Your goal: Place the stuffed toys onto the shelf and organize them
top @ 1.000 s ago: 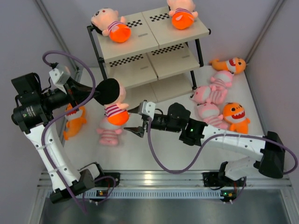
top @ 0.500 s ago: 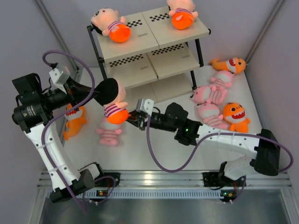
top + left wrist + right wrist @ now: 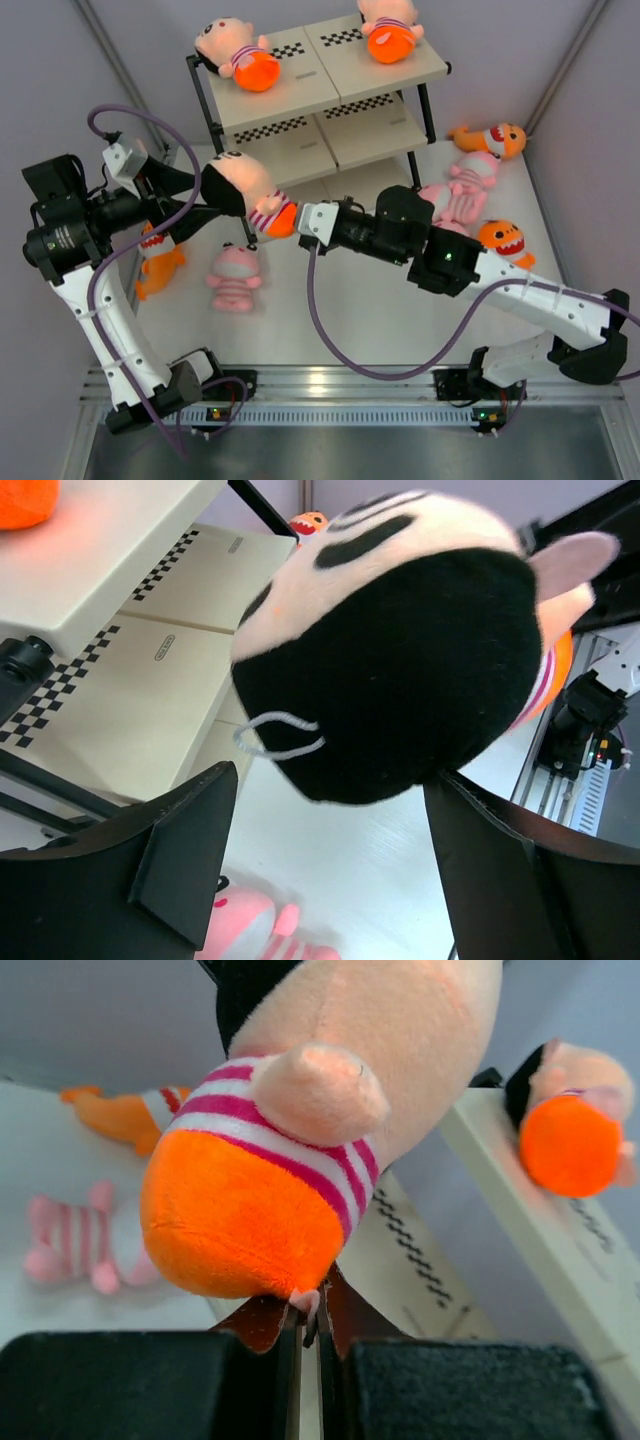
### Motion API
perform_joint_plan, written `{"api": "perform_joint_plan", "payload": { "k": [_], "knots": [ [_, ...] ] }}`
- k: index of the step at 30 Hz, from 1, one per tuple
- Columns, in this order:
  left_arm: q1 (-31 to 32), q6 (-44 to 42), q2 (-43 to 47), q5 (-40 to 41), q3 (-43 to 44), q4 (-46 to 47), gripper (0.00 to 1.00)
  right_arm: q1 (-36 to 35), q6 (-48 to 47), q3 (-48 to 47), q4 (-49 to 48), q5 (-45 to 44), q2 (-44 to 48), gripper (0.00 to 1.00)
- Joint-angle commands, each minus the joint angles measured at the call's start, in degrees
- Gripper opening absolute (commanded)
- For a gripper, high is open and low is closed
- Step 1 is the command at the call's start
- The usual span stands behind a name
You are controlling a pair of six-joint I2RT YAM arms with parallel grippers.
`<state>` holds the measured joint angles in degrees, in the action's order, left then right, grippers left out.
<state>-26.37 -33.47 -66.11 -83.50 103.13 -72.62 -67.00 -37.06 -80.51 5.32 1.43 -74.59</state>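
Observation:
A peach-headed doll (image 3: 252,192) with black hair, striped shirt and orange bottom hangs in the air in front of the shelf (image 3: 320,80). My right gripper (image 3: 300,222) is shut on a small foot under the doll's orange bottom (image 3: 245,1215); the right gripper (image 3: 312,1320) pinches it between closed tips. My left gripper (image 3: 205,195) stands open, its fingers either side of the black head (image 3: 400,690); the left gripper (image 3: 335,865) holds nothing. Two dolls (image 3: 240,55) (image 3: 390,28) lie on the top board.
An orange shark (image 3: 160,258) and a pink striped animal (image 3: 235,280) lie on the table at left. More pink animals (image 3: 470,175) and sharks (image 3: 495,138) (image 3: 505,250) lie at right, partly behind my right arm. The shelf's black post (image 3: 215,130) is close to the doll.
My right gripper shut on the doll's bottom and carried it up toward the shelf. My left gripper opened off the doll's head and stays around it.

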Motion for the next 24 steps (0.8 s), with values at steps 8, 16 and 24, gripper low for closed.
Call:
{"api": "perform_joint_plan", "payload": {
  "k": [8,16,24],
  "knots": [
    [-0.08,3.59,-0.87,3.88,3.75,-0.51,0.81,3.36,-36.57,-32.59,24.56,-24.19,-9.24,0.00],
    [0.00,3.59,-1.31,4.58,2.43,-0.42,0.81,14.87,-49.16,-47.88,19.74,-27.98,-21.99,0.00],
    [0.00,3.85,-1.22,5.10,-0.47,-0.50,0.81,22.35,-45.39,-52.38,13.93,-22.79,-29.38,0.00]
  ]
}}
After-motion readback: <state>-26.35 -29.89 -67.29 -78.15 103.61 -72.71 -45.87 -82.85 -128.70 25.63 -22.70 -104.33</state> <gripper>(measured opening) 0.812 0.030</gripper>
